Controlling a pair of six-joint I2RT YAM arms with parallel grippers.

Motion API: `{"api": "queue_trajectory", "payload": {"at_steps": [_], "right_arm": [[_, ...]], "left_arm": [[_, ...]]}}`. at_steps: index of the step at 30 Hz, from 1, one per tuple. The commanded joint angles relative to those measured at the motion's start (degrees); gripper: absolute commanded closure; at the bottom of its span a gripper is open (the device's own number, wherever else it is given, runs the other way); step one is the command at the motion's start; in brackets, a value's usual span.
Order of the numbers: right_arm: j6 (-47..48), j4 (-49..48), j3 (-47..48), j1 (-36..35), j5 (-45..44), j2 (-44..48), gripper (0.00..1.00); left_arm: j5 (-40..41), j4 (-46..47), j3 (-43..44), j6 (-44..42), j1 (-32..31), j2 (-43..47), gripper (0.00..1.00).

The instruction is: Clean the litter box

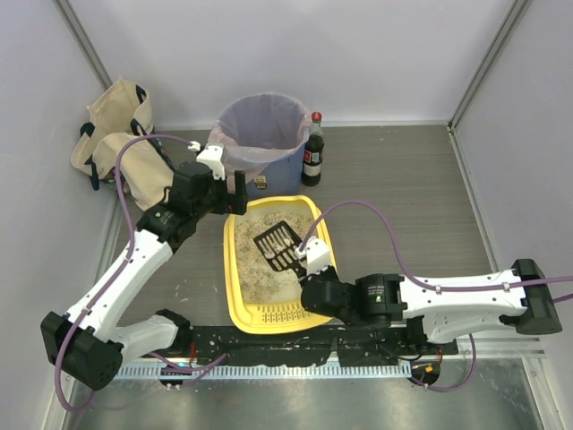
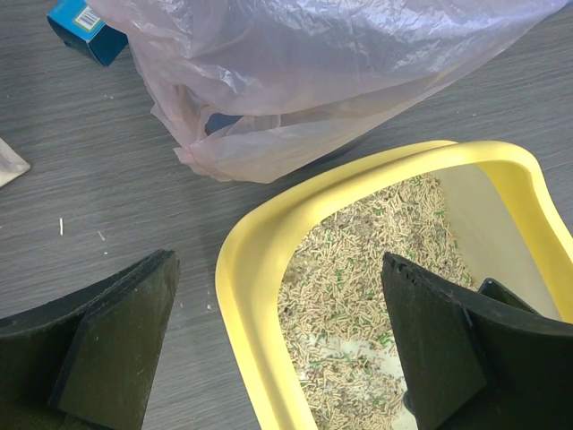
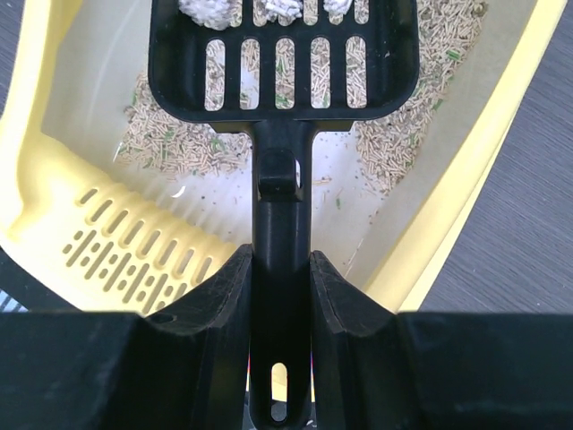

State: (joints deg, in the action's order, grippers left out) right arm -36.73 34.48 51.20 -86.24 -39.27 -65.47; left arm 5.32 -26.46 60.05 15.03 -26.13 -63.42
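Observation:
The yellow litter box [image 1: 235, 296] lies between the two arms, with beige granules in it and a slotted grille at its near end [image 3: 134, 255]. My right gripper [image 3: 280, 269] is shut on the handle of a black slotted scoop [image 3: 282, 54]. The scoop is held over the granules and carries white clumps [image 3: 206, 9]. From above, the scoop [image 1: 277, 242] sits over the middle of the box, with the right gripper [image 1: 309, 264] at its near right. My left gripper [image 2: 277, 269] is open and empty. It hovers above the far left rim of the box [image 2: 242, 269].
A round blue bin with a clear liner [image 1: 260, 134] stands just behind the box, and the liner [image 2: 313, 72] hangs close to the left gripper. A dark bottle [image 1: 312, 152] stands to the right of the bin. A canvas bag [image 1: 112, 134] sits at the far left. A small blue box [image 2: 85, 27] lies on the table.

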Motion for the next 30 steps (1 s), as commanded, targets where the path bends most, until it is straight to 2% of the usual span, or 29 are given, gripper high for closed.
{"api": "queue_trajectory", "payload": {"at_steps": [1, 4, 7, 9, 14, 18, 24, 30], "right_arm": [[-1.1, 8.3, 5.4, -0.2, -3.7, -5.5, 0.99], [0.0, 11.8, 8.5, -0.2, -7.7, -7.0, 0.99], [4.5, 3.5, 6.1, -0.2, -2.4, -4.0, 0.99], [4.5, 1.9, 5.1, -0.2, -2.0, -2.3, 0.99], [3.2, 5.3, 7.0, -0.2, -2.8, 0.0, 0.99], [3.1, 12.4, 13.8, -0.2, -4.3, 2.3, 0.99], [4.3, 16.2, 20.9, 0.5, -7.4, 3.6, 0.99], [11.8, 12.2, 24.6, 10.3, -1.3, 3.8, 0.99]], "left_arm": [[-0.3, 1.9, 0.2, 0.7, -0.2, -0.3, 0.0], [-0.4, 1.9, 0.2, 0.7, -0.2, -0.5, 0.0], [-0.3, 1.8, 0.2, 0.6, -0.2, -0.5, 0.0], [-0.1, 1.8, 0.2, 0.5, -0.2, -0.6, 0.0], [1.2, 1.6, 0.3, 0.0, -0.2, -0.4, 0.0], [2.5, 0.6, 0.9, -0.4, -0.2, -0.6, 0.0], [4.1, 0.5, 1.0, -1.0, -0.1, 0.2, 0.0], [3.4, 1.2, 0.6, -1.0, -0.1, 1.1, 0.0]]}}
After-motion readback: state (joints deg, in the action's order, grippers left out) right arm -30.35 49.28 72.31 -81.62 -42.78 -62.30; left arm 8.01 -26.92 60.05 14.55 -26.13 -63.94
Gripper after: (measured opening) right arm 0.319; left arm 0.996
